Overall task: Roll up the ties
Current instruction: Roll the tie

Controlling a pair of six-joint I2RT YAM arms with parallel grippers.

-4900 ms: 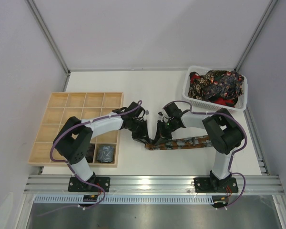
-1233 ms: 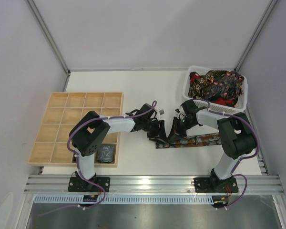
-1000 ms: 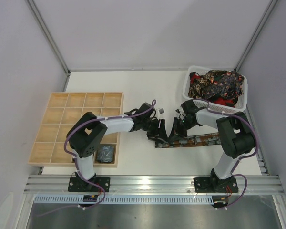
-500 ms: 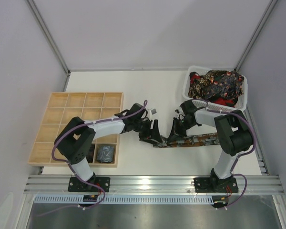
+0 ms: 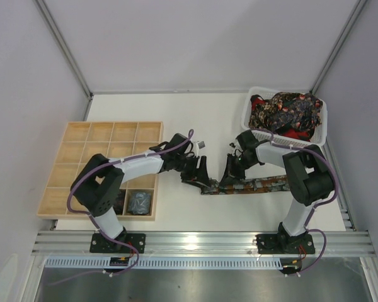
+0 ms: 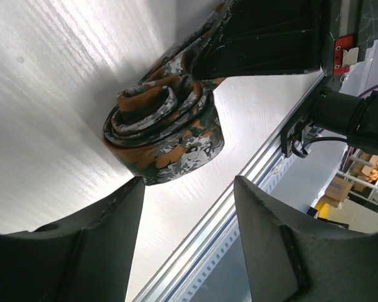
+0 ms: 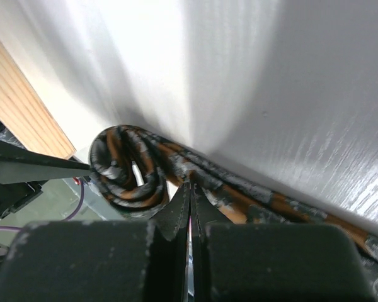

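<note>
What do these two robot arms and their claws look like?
The left arm and right arm are alike: white tubular links, chunky black joints, a looping purple cable. The left claw and right claw each have two matte-black wedge-shaped fingers.

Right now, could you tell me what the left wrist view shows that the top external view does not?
Only the left wrist: the coiled end in separate turns, ahead of the left gripper's open jaws. Only the top external: the white basket heaped with ties, the wooden tray and a rolled tie in it. Both: the half-rolled tie and the right gripper on it.
</note>
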